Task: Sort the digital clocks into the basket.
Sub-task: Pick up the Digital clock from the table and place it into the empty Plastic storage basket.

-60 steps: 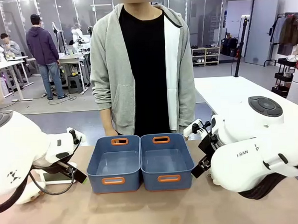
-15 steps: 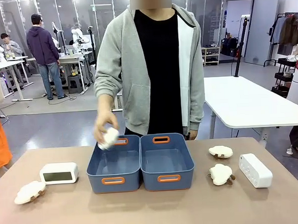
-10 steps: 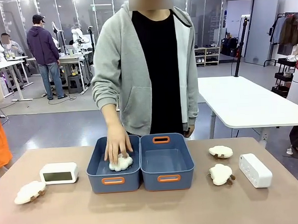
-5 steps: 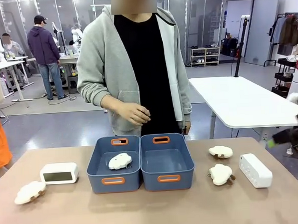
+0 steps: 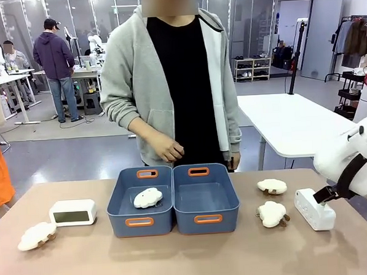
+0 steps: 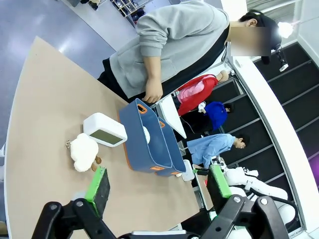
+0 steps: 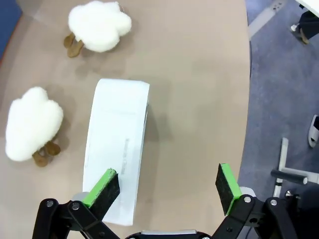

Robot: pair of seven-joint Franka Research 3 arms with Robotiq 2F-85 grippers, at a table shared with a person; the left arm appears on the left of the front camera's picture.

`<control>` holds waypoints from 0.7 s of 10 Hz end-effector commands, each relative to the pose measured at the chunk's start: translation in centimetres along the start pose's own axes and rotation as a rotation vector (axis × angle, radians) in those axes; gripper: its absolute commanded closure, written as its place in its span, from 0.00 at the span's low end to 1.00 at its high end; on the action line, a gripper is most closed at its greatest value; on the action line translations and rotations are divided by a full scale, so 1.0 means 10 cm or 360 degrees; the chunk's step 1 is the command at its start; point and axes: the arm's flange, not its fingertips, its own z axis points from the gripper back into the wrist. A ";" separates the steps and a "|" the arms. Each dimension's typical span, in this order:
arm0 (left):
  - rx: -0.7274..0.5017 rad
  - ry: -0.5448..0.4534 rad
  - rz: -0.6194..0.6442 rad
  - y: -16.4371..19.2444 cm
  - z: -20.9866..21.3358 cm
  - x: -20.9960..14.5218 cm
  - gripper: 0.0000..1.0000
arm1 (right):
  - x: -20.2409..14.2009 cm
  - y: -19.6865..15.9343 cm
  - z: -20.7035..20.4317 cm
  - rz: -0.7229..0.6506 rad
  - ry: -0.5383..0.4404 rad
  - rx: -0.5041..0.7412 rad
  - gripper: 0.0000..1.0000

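Note:
Two white digital clocks lie on the table, one at the left (image 5: 73,212) and one at the right (image 5: 314,209). Between them stand two identical blue-grey baskets side by side, left (image 5: 123,227) and right (image 5: 228,221). My right arm (image 5: 352,163) reaches in from the right over the right clock. In the right wrist view my right gripper (image 7: 164,186) hangs open above that clock (image 7: 117,144), one pad over its near end. My left gripper (image 6: 158,181) is open and high up, far from the left clock (image 6: 104,130) and the baskets (image 6: 142,137).
A cream plush (image 5: 148,197) lies in the left basket. Others lie at the table's left (image 5: 36,236) and beside the right clock (image 5: 271,186) (image 5: 272,213). The person stands behind the baskets, one hand (image 5: 167,150) raised. The table edge (image 7: 247,99) runs close to the right clock.
The person set a plush in the left basket and drew the hand back. My right arm has come in from the right over the right clock.

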 end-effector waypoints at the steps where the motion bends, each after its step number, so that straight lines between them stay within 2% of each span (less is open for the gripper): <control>1: -0.0031 -0.0021 -0.0011 -0.01 0.01 0.02 0.00 | 0.20 0.09 -0.06 -0.0072 0.0055 0.0070 0.00; 4: -0.0031 -0.0021 -0.0011 -0.01 0.01 0.02 0.00 | 0.30 0.12 0.13 -0.0130 -0.0028 0.0173 0.00; 5: -0.0031 -0.0021 -0.0011 -0.01 0.01 0.02 0.00 | 0.32 0.14 0.19 -0.0142 0.0004 0.0223 0.00; 7: -0.0031 -0.0021 -0.0011 -0.01 0.01 0.02 0.00 | 0.28 0.20 0.04 -0.0110 0.0109 0.0185 0.00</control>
